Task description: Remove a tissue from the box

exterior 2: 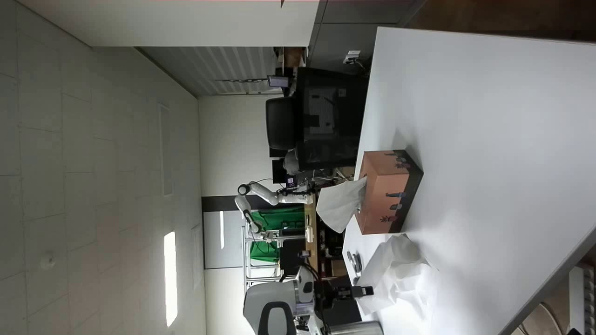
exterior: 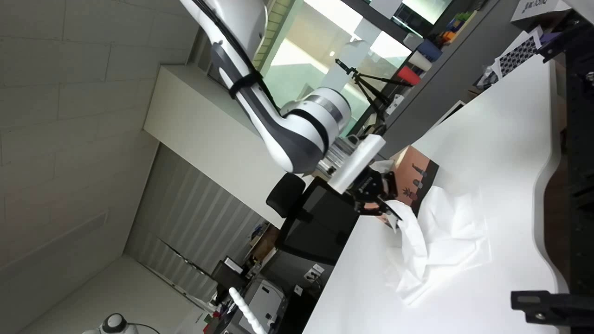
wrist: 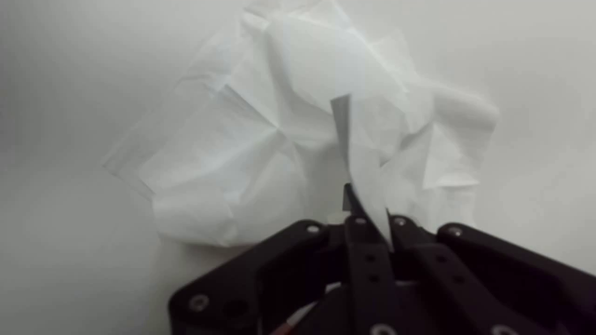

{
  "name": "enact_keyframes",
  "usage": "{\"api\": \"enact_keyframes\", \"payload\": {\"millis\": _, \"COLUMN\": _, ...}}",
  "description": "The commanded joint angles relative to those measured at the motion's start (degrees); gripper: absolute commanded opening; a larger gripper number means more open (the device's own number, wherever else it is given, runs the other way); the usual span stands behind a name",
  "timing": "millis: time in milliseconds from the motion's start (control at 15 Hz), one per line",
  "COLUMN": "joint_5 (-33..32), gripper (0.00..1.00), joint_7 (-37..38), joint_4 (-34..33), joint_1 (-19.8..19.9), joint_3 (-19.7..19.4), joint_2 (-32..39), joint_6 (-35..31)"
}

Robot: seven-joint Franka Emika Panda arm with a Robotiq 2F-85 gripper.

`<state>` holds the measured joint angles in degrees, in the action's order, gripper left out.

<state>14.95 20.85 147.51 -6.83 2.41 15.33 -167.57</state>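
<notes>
The arm [exterior: 297, 144] slants from the upper middle of an exterior view down toward the right, bending to the gripper [exterior: 394, 215] below and right of centre. In the wrist view its fingers [wrist: 365, 244] are nearly together, pinching the tissue [wrist: 365, 158] above crumpled white folds. The box [exterior 2: 386, 195] sits right of centre in an exterior view.

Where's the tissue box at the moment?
The tissue box is on the white table, right of centre in both exterior views, beside the crumpled white tissue.
</notes>
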Motion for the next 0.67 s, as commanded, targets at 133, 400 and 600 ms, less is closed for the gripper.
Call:
{"api": "enact_keyframes", "payload": {"millis": 133, "joint_5": -1.69, "gripper": 0.27, "joint_7": 0.81, "joint_4": -4.5, "joint_1": -1.15, "joint_3": -1.7, "joint_2": 8.44, "joint_6": 0.94}}
{"api": "enact_keyframes", "payload": {"millis": 400, "joint_5": 1.26, "gripper": 0.54, "joint_7": -2.44, "joint_4": -6.75, "joint_1": 2.12, "joint_3": 2.46, "joint_2": 11.24, "joint_6": -1.54}}
{"api": "enact_keyframes", "payload": {"millis": 600, "joint_5": 3.19, "gripper": 0.74, "joint_7": -3.3, "joint_4": -2.59, "joint_1": 3.61, "joint_3": 4.33, "joint_2": -0.74, "joint_6": 4.04}}
